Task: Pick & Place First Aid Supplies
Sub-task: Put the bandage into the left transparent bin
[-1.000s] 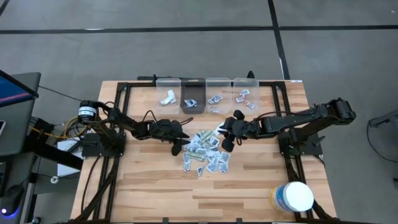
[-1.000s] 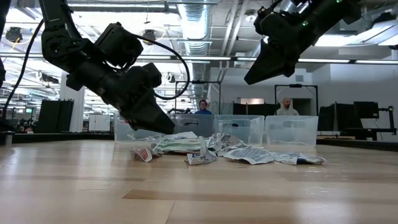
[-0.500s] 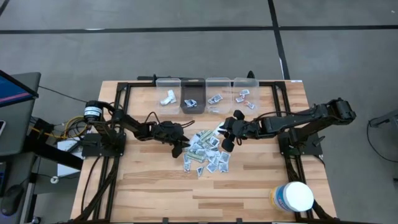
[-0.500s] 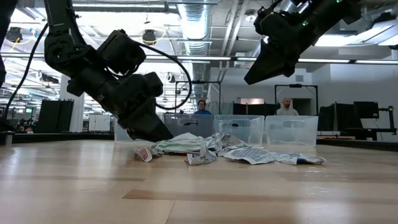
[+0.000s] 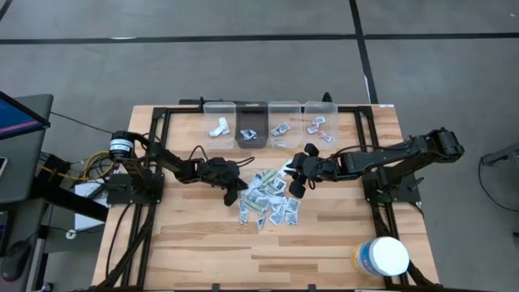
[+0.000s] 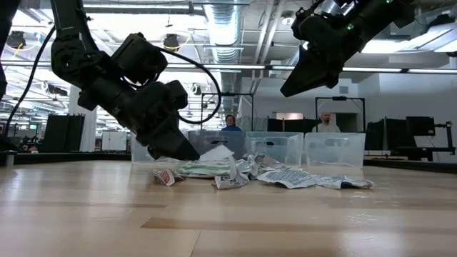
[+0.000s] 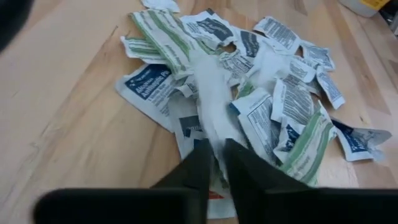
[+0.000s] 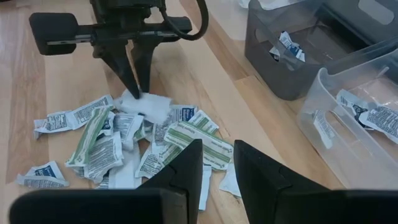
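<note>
The left claw (image 8: 137, 87) is down at the tabletop (image 5: 340, 235), its two dark fingers (image 7: 199, 165) clenched on a plain white packet (image 7: 214, 112) at the near edge of the heap. In the left wrist view the packet runs up from between the fingertips as a soft, crumpled white strip; in the low view one corner of it stands up above the pile beside the claw.

Around it lies the pile of first aid supplies (image 5: 268, 199), near the middle of the tabletop. They are small flat paper packets, white to grey, overlapping loosely. Several carry green stripes, some have dark blue panels with white lettering, and many show blocks of fine black print. A few are torn or curled at the edges.

The right claw (image 5: 296, 180) hangs above the far side of the pile, clear of the packets. Its fingers stand slightly apart with nothing between them.

Along the back edge of the tabletop sit four small bins (image 5: 268, 122), three clear and one dark, each holding a few packets. A large white tub (image 5: 383, 255) stands at the front right corner.
</note>
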